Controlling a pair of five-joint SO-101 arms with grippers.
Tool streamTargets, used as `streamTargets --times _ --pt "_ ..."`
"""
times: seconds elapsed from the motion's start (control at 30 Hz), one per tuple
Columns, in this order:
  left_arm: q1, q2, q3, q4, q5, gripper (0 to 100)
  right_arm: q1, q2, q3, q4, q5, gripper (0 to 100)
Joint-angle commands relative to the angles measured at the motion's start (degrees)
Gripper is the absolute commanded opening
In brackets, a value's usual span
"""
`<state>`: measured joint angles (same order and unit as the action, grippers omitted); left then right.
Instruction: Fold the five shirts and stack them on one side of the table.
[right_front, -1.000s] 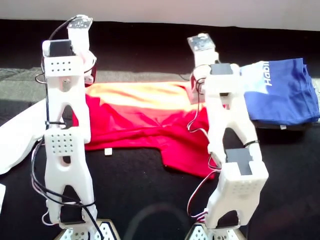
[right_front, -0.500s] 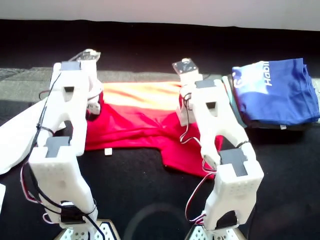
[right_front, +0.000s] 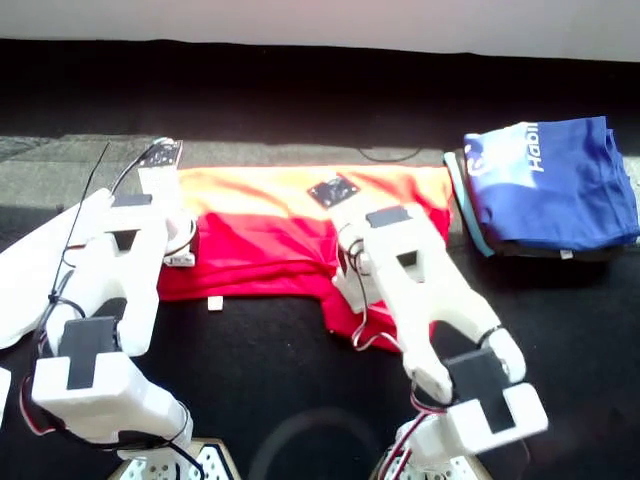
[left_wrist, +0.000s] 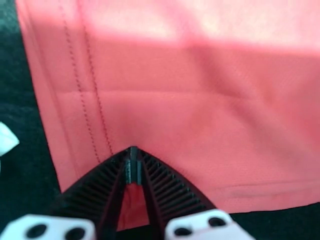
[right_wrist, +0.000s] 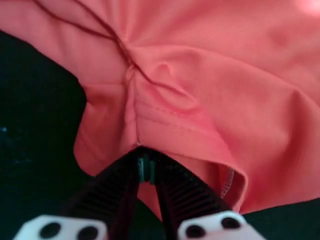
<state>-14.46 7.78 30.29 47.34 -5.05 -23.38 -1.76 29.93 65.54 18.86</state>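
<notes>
1. A white shirt (right_front: 25, 265) lay bunched at the left edge of the black table (right_front: 300, 100), beside the left arm.
2. The left hand (left_wrist: 133, 159) sat low at the left side of the red shirt (right_front: 270, 240). Its jaws were drawn narrow, with nothing between them, on the red cloth next to a stitched hem.
3. The red shirt lay spread across the middle of the table, sunlit along its far edge. 1 small white tag (right_front: 214, 303) lay just beside its near edge.
4. The right hand (right_wrist: 144, 162) was at the near right part of the red shirt, jaws closed empty just over a rumpled fold of the cloth.
5. A blue shirt (right_front: 555, 180) lay folded on top of a pile (right_front: 470, 222) of other folded cloth at the right end of the table, just beside the red shirt's right edge.
</notes>
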Motion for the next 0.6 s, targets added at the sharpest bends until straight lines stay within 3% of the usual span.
streamTargets --times 0.0,0.2,0.4,0.57 --pt "-2.4 -0.6 0.4 -2.4 -0.3 1 0.5 -10.5 1.1 0.0 1.8 0.8" --pt "-2.4 -0.5 0.5 -2.4 -0.3 1 6.1 -17.9 1.2 -9.4 1.8 0.8" --pt "-2.1 2.0 -0.1 -2.4 -0.3 1 12.6 -8.6 2.6 -18.0 1.8 0.8" --pt "-2.0 3.9 -2.2 -2.1 -0.2 1 11.4 -0.4 2.0 -18.3 1.8 0.8"
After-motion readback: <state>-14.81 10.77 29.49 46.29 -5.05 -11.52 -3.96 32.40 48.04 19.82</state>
